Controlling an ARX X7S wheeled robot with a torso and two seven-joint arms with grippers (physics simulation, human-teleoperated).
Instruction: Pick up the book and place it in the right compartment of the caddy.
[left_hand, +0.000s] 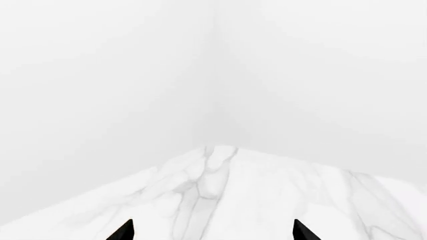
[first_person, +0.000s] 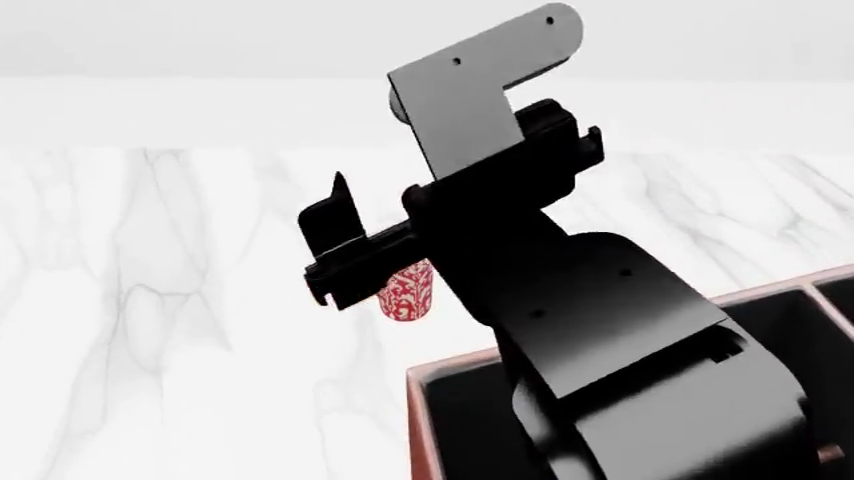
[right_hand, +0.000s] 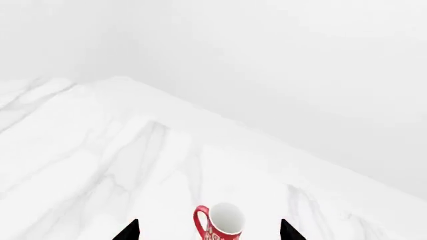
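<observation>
Left wrist view first: just the marble table (left_hand: 220, 200) running to a corner against blank white walls, with the left gripper (left_hand: 212, 231) showing only as two black tips set wide apart, nothing between them. Head view: one big black arm (first_person: 601, 330) fills the middle – I can't tell which arm it is, nor read its jaws from here. The red patterned mug (first_person: 410, 293) peeks out just behind it, and the caddy (first_person: 422, 420) sits nearer the robot than the mug, pinkish rim and dark inside. Right wrist view: the right gripper (right_hand: 209, 231) is spread wide and empty, with the mug right between the tips. The book isn't visible in any view – so its direction from either gripper, its long axis and the nearer arm can't be judged.
</observation>
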